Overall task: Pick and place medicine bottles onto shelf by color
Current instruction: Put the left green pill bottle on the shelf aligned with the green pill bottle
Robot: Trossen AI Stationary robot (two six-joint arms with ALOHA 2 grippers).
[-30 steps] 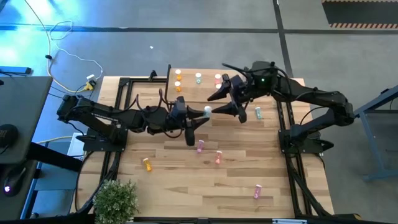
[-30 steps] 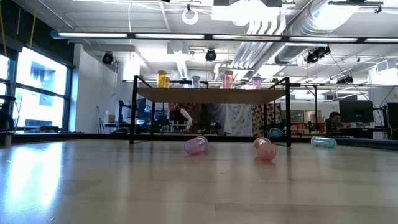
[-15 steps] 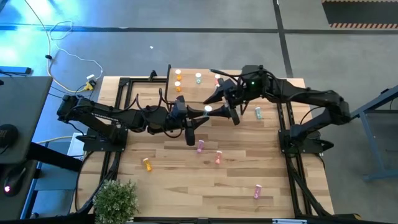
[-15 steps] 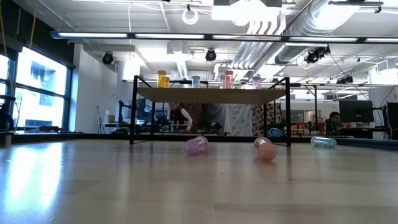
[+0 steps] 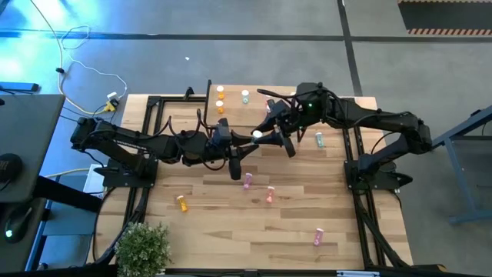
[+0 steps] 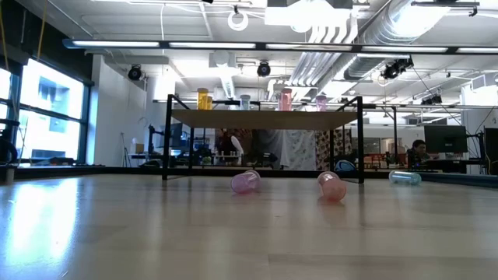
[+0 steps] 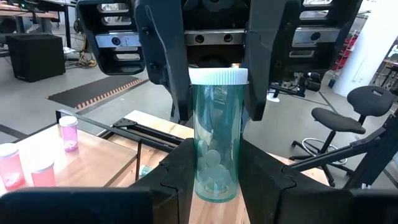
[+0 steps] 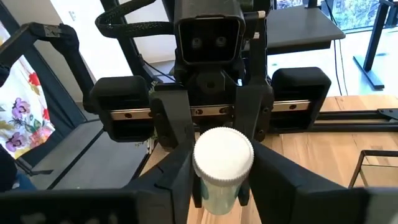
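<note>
wide wooden counter (image 5: 231,223) filling the middle of the high view, scattered with small bottles. small raised shelf (image 5: 242,108) at upper centre, carrying orange, pale and pink bottles upright in a row.

two dark arms meeting just below the shelf, mid-frame. left tool (image 7: 214,174) clamped round the lower body of a pale green bottle (image 7: 216,134), held upright with the white cap on top. right tool (image 8: 217,177) pressed against the sides of the same bottle just under its cap (image 8: 222,154); looks like a handover, both gripping at once.

loose bottles on the counter: a pink one (image 5: 247,181) and a salmon one (image 5: 270,195) lying at lower centre, an orange one (image 5: 182,203) lower left, another pink (image 5: 318,237) lower right, a pale green one (image 5: 319,139) right of centre.

probably light, rigid, smooth plastic, prone to slipping or rolling; best taken across the straight body, clear of the cap.
</note>
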